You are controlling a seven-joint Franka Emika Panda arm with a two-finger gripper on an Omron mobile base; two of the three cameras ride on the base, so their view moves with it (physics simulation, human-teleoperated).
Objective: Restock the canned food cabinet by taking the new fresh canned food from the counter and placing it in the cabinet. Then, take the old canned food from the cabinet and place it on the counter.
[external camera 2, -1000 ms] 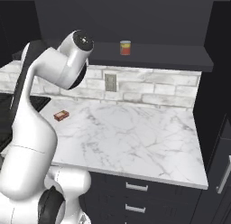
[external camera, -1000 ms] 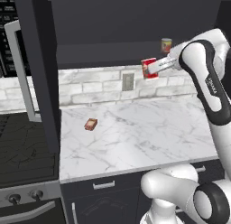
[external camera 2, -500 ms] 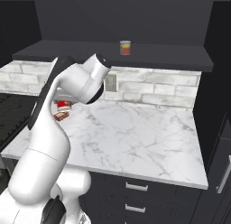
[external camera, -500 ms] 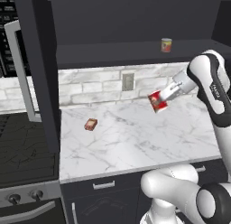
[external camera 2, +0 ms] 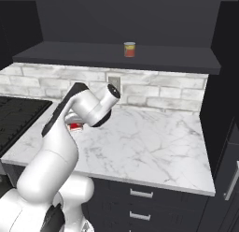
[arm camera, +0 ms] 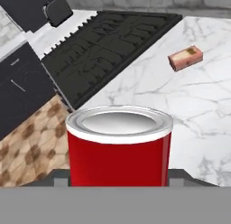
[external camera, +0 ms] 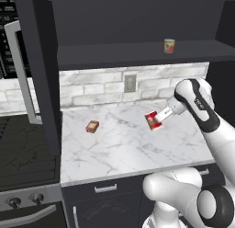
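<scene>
The hand (external camera: 160, 117) is clamped on the old red can (external camera: 153, 121), tilted, low over the worktop (external camera: 114, 146) for setting down.

The arm (external camera: 202, 112) is glossy white with rounded, bulbous links. Dark charcoal bands mark its joints, one bearing small pale lettering. Its base (external camera: 183, 199) is white too.

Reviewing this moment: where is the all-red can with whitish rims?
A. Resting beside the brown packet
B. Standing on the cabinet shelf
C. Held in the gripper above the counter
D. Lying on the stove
C: the red can sits in the gripper, tilted over the counter, while the red-and-yellow can stands on the shelf.
</scene>
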